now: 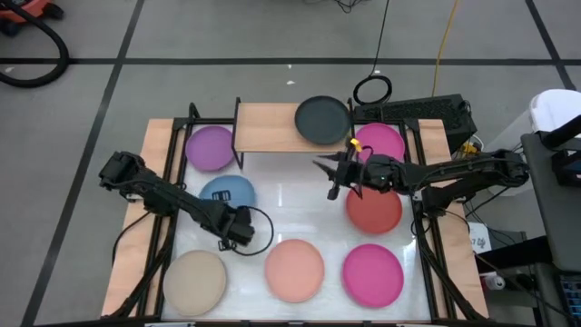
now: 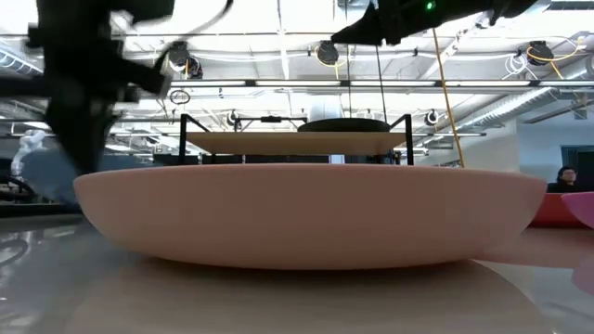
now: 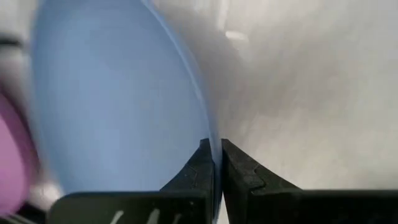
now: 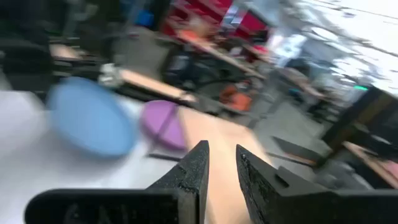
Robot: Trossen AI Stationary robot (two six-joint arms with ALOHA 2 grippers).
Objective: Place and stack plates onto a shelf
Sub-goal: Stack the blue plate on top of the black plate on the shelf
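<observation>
My left gripper [image 1: 238, 221] is over the table's near-left part, shut on the blue plate [image 1: 227, 191], which stands tilted in the right wrist view [image 4: 93, 124]. My right gripper [image 1: 327, 173] hovers nearly shut above the table's middle, just near of the shelf [image 1: 272, 127], and holds nothing. A black plate [image 1: 322, 119] lies on the shelf's right end, also showing in the low view [image 2: 343, 123]. The purple plate [image 1: 211, 147] lies beside the shelf's left end. A magenta plate [image 1: 379, 143], the red plate [image 1: 374, 209], a second magenta plate [image 1: 372, 275], the salmon plate [image 1: 294, 269] and the beige plate [image 1: 194, 280] rest flat on the table. My left gripper pinches the blue plate's rim [image 3: 210, 127] between its two fingers, one finger on the plate's inner face and one on its outer side. The fingers come at it from the table's near side. The plate is tilted in the hold; whether its far edge rests on the table I cannot tell.
Black frame rails [image 1: 172, 163] run along the table's left and right sides. The shelf's left half [image 1: 259, 127] is bare wood. The white table top [image 1: 290, 204] between the plates is open. Cables and a power strip [image 1: 418, 109] lie behind the shelf.
</observation>
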